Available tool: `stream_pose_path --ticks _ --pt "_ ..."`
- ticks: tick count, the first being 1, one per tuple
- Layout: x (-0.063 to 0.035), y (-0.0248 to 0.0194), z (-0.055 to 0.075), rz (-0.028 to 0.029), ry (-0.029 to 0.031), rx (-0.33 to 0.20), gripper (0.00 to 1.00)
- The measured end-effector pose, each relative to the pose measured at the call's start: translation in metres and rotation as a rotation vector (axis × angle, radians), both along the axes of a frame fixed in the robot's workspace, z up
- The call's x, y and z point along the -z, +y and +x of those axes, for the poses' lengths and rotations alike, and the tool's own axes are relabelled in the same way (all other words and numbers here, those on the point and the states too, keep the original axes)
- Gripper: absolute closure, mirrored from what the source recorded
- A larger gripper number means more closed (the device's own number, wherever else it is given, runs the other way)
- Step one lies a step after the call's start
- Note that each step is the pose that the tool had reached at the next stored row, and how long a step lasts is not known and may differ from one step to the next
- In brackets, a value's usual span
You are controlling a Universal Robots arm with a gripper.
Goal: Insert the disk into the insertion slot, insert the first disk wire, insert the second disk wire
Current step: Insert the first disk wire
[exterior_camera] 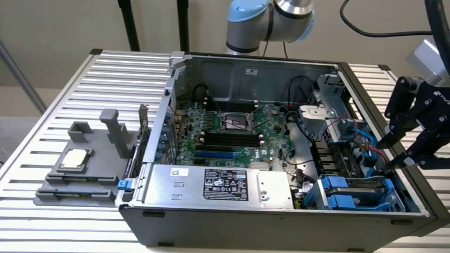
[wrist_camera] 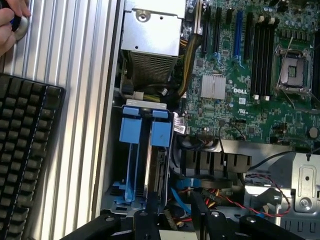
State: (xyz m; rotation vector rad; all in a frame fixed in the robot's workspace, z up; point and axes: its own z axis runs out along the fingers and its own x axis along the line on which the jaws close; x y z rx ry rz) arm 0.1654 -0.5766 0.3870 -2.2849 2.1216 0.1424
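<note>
The disk [wrist_camera: 158, 172] stands on its edge inside the insertion slot [wrist_camera: 131, 165], right in front of the tool's fingertips. Its blue carrier tab is at the end farther from the tool. The bay beside it in the same cage has a blue frame only, as far as I can see. In the exterior view the insertion slot [exterior_camera: 355, 194] is in the near corner of the computer case [exterior_camera: 281, 226], just below the tool [exterior_camera: 389, 154].

The tool [wrist_camera: 170, 212] is open: its two black fingers [wrist_camera: 142, 222] are apart and there is nothing between them. It hangs over the edge of the case, touching neither the disk nor the cage.

A blue cable [wrist_camera: 181, 200] and some red and yellow wires [wrist_camera: 225, 197] lie loose very near the fingertips (I cannot tell where their ends go).

Farther from the tool is the green motherboard [exterior_camera: 232, 132], and next to the cage the silver power-supply box [exterior_camera: 218, 184]. Well away, on the slatted bench [exterior_camera: 63, 105], stands a grey stand [exterior_camera: 81, 168] with a chip. On the bench at the tool's other side there is a black keyboard [wrist_camera: 22, 150] and a person's hand [wrist_camera: 7, 22].
</note>
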Motion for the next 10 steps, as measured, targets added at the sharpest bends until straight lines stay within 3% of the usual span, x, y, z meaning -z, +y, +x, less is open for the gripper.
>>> stream_pose_path --ticks 10 --pt "0.018 0.0089 0.003 -0.0187 0.0 -0.002 0.6"
